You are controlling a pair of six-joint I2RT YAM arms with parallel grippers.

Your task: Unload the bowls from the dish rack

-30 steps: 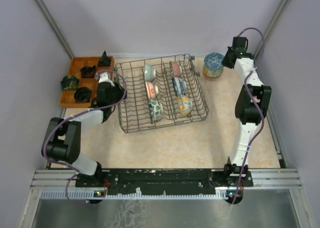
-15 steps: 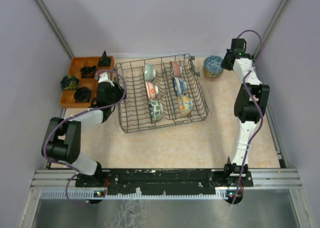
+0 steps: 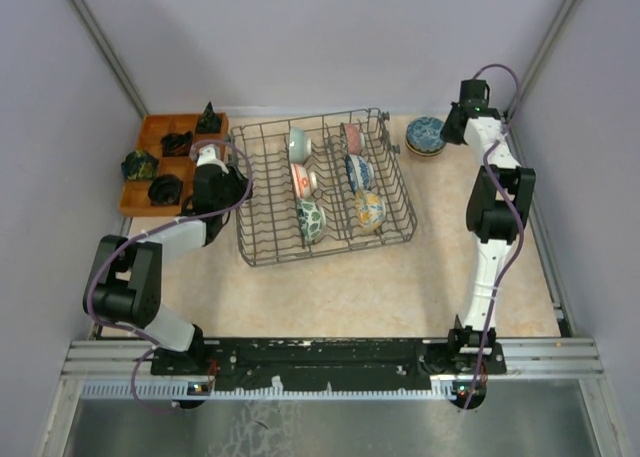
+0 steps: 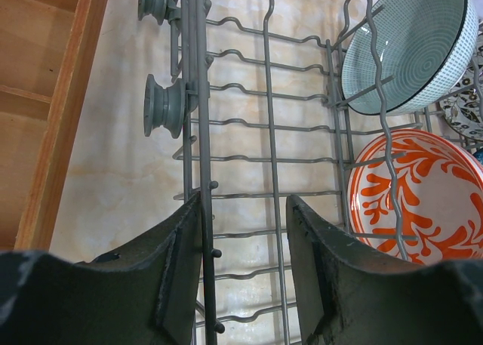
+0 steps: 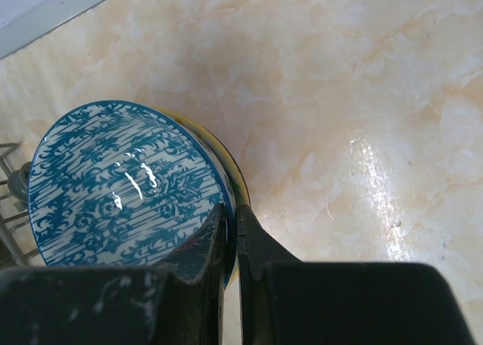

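Note:
The dish rack [image 3: 243, 222] is a dark wire basket in mid-table holding several bowls on edge, among them a pale green one [image 3: 297, 143], a red-and-white one [image 3: 303, 180] and a yellow one [image 3: 369, 210]. My left gripper [image 3: 228, 167] is at the rack's left rim. In the left wrist view the gripper [image 4: 245, 201] is open, astride the rim wire [image 4: 204, 133], with the pale green bowl [image 4: 411, 47] and red-and-white bowl [image 4: 430, 194] to the right. My right gripper [image 5: 232, 213] is shut on the rim of a blue-and-white bowl [image 5: 124, 183], which sits in a yellow-rimmed bowl [image 5: 240, 180] at the back right [image 3: 425, 135].
An orange compartmented tray [image 3: 150, 132] with dark objects lies left of the rack, just behind my left arm. Walls close in the table at the back and sides. Bare tabletop [image 3: 360, 292] lies between the rack and the arm bases.
The blue-and-white bowl in my right gripper has come down lower onto the bowl beneath it, and the right wrist has come down with it. The left arm has stayed put.

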